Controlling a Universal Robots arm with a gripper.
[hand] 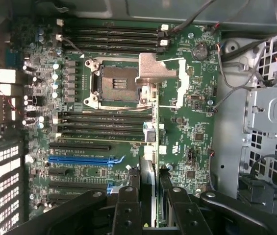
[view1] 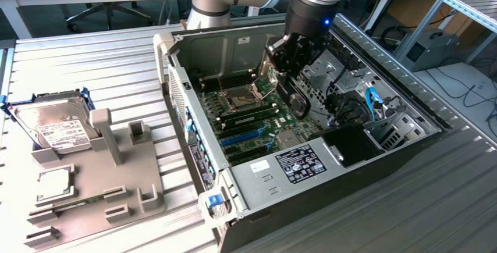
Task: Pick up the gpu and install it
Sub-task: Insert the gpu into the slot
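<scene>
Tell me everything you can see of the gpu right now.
The gpu is a thin, flat, dark card, seen almost edge-on from above and at a slant from outside. It hangs upright from the gripper, whose fingers clamp its upper edge, inside the open computer case, above the green motherboard. Whether it touches a slot cannot be told.
</scene>
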